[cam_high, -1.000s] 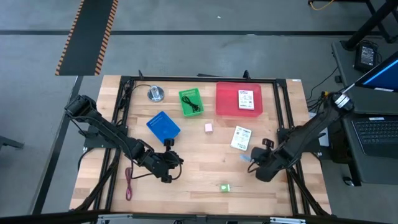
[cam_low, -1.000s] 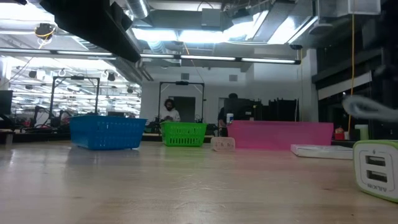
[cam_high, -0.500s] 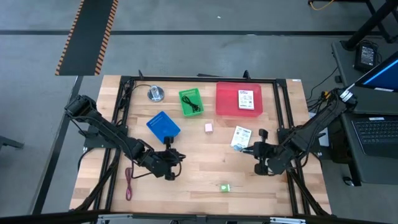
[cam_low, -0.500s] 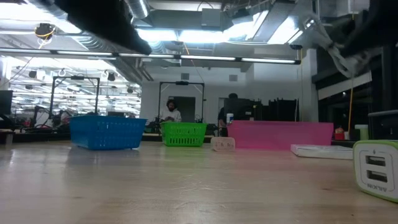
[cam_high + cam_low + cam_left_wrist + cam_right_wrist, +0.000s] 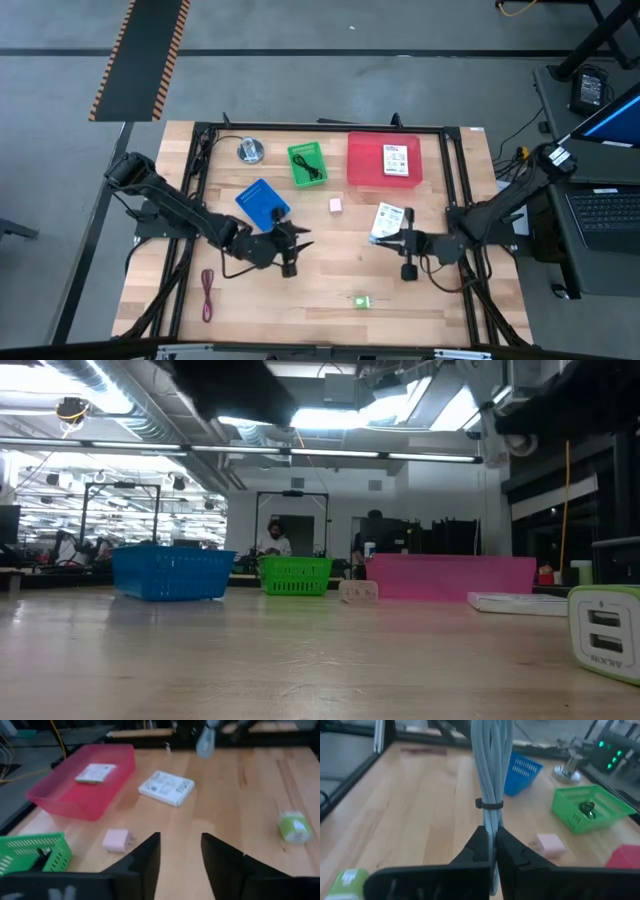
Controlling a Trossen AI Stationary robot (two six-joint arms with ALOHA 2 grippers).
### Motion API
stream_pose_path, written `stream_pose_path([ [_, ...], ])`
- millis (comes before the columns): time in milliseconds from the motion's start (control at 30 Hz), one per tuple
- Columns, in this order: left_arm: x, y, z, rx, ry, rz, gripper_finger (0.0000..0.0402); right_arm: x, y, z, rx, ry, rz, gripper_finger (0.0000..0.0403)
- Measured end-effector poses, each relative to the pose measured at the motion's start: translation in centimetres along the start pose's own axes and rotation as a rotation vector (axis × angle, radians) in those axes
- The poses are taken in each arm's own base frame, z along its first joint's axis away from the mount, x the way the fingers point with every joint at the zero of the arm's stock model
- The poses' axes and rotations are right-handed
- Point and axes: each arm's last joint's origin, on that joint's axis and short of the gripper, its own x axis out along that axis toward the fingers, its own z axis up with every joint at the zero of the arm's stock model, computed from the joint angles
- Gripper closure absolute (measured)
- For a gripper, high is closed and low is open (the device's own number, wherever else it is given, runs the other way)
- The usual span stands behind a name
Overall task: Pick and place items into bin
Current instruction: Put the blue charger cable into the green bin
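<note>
While the right arm stretches low over the table's right side near a white packet (image 5: 388, 221), its right gripper (image 5: 490, 851) pinches a pale bundled cable (image 5: 490, 765), and the left gripper (image 5: 180, 851) hovers parted mid-table.

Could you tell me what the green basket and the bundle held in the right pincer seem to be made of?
The green basket looks like moulded plastic: glossy, with slotted lattice walls. The bundle in the right pincer seems to be a pale blue-grey cable, coiled and cinched by a dark tie; its jacket looks matte, possibly braided.
</note>
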Motion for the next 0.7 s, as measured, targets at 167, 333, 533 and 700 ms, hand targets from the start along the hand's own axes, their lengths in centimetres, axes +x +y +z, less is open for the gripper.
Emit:
stream_pose_path([
  [167, 0.8, 0.7, 1.4, -0.030, -0.092, -0.008, 0.0230, 0.6, -1.0, -0.1, -0.008, -0.080, -0.020, 0.0402],
  [333, 1.5, 1.6, 2.9, -0.038, -0.183, -0.069, 0.0222, 1.2, -1.7, 0.7, -0.033, -0.142, 0.007, 0.0403],
  [533, 2.1, 2.6, 4.0, -0.035, -0.254, -0.118, 0.0225, 2.4, -2.4, 1.2, -0.045, -0.202, 0.040, 0.0403],
  [700, 2.5, 3.2, 4.5, -0.032, -0.291, -0.182, 0.0224, 3.6, -3.1, 1.3, -0.030, -0.219, 0.036, 0.0403],
])
